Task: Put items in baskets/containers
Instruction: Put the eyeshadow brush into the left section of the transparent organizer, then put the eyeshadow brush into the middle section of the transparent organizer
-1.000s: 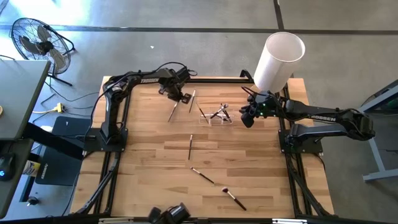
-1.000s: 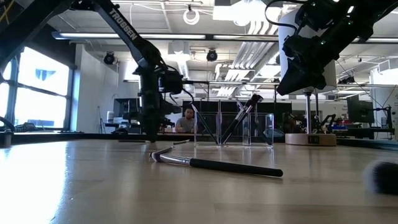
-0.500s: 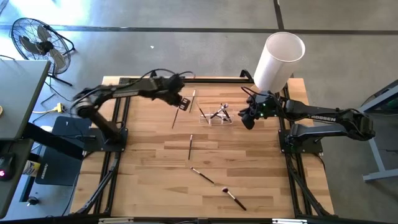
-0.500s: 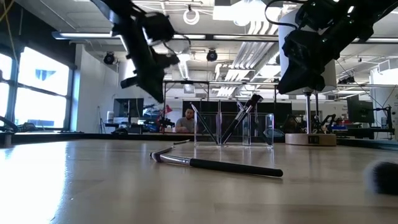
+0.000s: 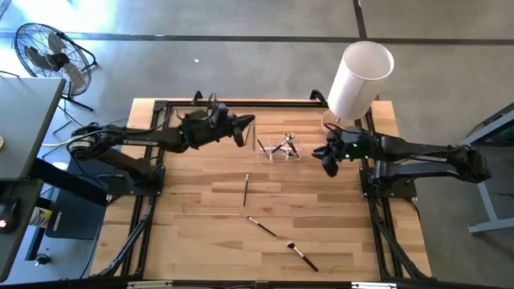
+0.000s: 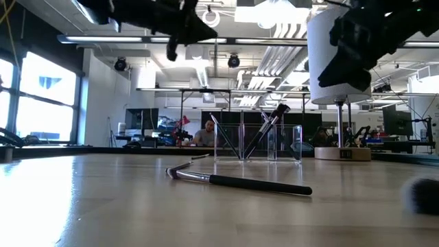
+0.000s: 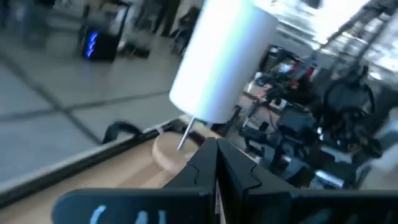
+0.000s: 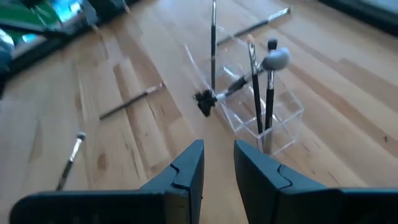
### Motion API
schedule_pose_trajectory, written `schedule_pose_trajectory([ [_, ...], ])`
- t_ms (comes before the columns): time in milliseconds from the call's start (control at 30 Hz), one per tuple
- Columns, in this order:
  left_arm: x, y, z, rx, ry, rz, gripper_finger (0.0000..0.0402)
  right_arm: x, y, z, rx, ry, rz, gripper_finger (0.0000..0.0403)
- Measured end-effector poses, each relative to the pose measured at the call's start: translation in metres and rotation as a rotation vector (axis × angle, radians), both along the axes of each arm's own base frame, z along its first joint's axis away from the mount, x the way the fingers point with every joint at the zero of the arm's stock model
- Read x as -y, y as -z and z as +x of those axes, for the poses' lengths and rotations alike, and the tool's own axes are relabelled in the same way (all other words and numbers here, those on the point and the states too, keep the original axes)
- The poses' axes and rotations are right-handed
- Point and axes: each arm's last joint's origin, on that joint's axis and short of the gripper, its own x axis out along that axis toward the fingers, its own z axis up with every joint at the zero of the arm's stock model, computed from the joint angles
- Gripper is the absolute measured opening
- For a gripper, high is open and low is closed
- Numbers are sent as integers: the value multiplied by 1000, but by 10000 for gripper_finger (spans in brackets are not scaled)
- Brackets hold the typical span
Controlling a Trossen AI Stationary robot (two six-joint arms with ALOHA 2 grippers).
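The table (image 5: 201, 209) is pale, matt wood planking with visible grain. The tray (image 8: 273, 112) at its twelve o'clock side is clear, glossy plastic. The cylinder (image 5: 359, 78) at two o'clock looks smooth, matt white. Both arms are dark, matt metal or plastic.

Grey concrete floor (image 5: 241, 20) all around my wooden table (image 5: 201, 209), a black floor fan (image 5: 44, 52) off in one corner, and a grey desk (image 5: 24, 120) beside it. Across the room there are big windows (image 6: 48, 89), ceiling strip lights (image 6: 267, 14), and probably someone seated (image 6: 208, 132) way back
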Motion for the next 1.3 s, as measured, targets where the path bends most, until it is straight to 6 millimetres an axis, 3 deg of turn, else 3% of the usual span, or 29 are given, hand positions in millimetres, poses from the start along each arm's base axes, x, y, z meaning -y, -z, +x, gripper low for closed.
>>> schedule_pose_trajectory([
  [300,-9,40,38,-23,-23,286,0,-17,-7,-18,122,5,13,82],
  [667,-17,87,58,-115,14,200,0,-22,-7,-18,120,16,27,82],
  [933,-14,94,59,-169,58,170,21,-21,-6,-19,115,54,4,82],
  [1200,-13,95,60,-175,109,139,103,-20,-7,-19,114,75,-10,82],
  [1300,-12,84,59,-164,129,142,129,-20,-7,-19,114,74,-11,82],
])
